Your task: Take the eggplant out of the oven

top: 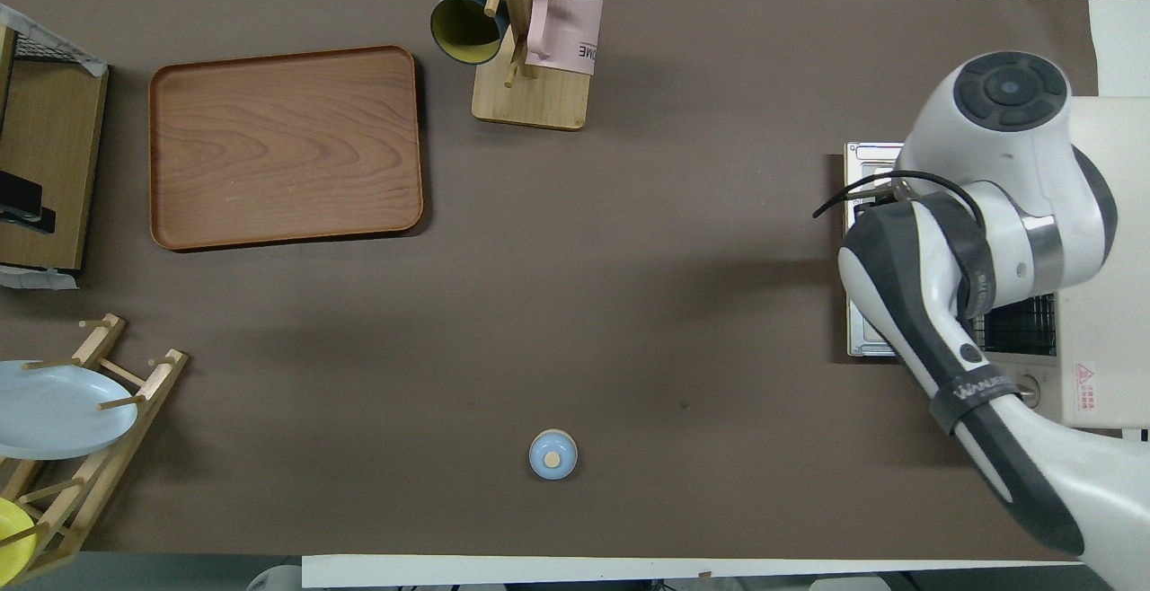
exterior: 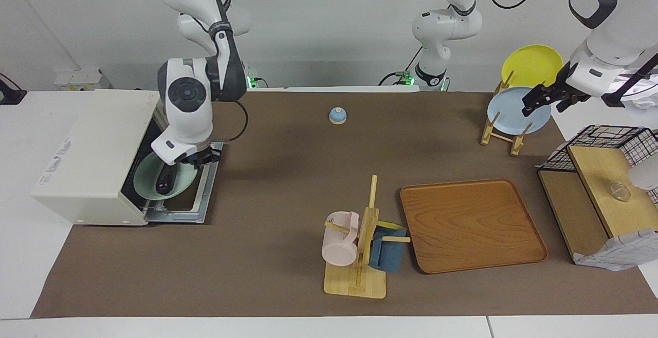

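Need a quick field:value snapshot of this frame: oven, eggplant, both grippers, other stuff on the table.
oven: boxy cream-white toaster oven at the right arm's end of the table, door folded down open
eggplant: dark purple glossy eggplant on a pale green plate in the oven mouth
right gripper: right gripper at the oven opening, just above the eggplant; grip not readable
left gripper: left gripper waiting beside the light blue plate in the wooden dish rack
other: wooden tray, mug tree, small blue bell

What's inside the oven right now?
In the open oven sits a pale green plate holding the eggplant. The right gripper is over the plate and covers part of it. The oven's depths are hidden.
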`<move>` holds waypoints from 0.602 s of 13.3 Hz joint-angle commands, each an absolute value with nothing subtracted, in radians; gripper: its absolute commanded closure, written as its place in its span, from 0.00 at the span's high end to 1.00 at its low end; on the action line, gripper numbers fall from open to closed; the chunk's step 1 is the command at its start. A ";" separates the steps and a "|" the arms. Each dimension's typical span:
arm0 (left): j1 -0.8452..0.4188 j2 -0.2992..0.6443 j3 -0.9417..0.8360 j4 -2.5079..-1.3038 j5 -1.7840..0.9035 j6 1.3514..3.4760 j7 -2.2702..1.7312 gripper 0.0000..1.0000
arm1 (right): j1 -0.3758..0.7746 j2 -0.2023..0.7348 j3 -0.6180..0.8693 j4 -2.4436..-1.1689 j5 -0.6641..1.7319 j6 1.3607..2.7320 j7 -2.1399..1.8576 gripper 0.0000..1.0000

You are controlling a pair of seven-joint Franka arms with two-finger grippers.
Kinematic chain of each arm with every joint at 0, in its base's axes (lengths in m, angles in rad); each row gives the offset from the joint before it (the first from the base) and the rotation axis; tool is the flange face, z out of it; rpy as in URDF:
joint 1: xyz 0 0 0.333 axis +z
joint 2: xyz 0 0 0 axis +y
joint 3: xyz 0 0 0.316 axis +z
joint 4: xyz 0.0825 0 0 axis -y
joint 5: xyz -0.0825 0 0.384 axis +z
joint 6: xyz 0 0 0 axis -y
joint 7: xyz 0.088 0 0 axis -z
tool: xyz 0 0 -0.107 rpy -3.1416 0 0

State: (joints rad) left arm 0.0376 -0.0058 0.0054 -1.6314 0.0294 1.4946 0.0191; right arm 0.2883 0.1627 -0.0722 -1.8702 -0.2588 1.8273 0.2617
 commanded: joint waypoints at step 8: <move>0.097 -0.075 0.003 -1.775 0.031 1.623 0.028 1.00 | 0.669 0.817 0.009 -0.936 -0.026 1.601 0.872 0.00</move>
